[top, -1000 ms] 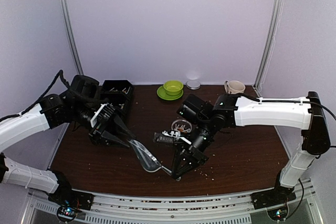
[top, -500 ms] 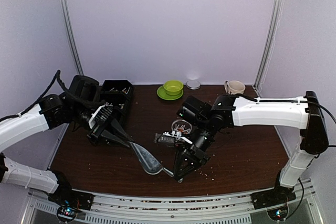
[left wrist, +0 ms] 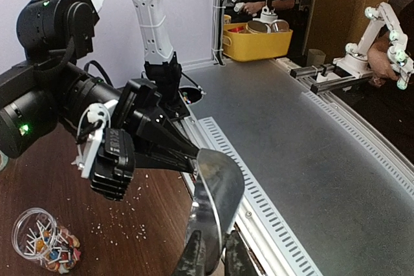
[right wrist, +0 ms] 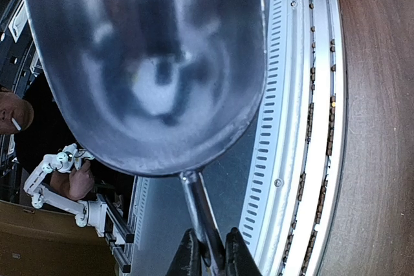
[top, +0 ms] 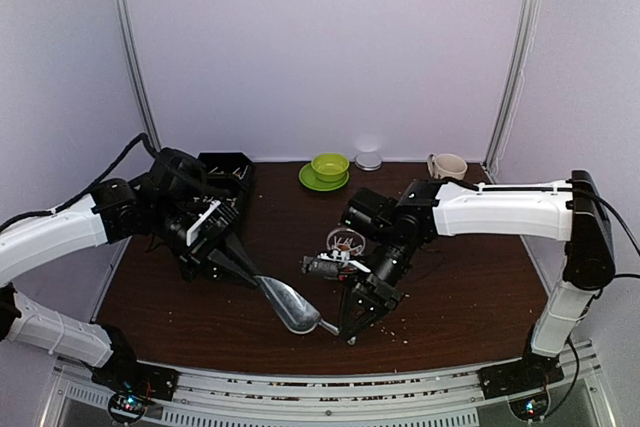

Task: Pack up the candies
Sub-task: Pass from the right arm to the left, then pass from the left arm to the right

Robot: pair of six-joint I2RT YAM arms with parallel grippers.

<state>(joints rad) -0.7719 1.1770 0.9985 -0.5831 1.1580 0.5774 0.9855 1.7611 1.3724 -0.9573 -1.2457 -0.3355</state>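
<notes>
Gripping one scoop (top: 290, 304) near the table's front edge (top: 200, 342): right jaws clamp handle, left jaws rim.

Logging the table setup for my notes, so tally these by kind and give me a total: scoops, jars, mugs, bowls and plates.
scoop: 1
jar: 1
mug: 1
green bowl: 1
green plate: 1
Total: 5

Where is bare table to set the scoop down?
Largest bare patch: front right of the table, bordered by right gripper, mug and the right arm's base. Narrower strip between black box and green bowl. Crowded: centre, left gripper and right gripper clamp the scoop beside the candy jar.
</notes>
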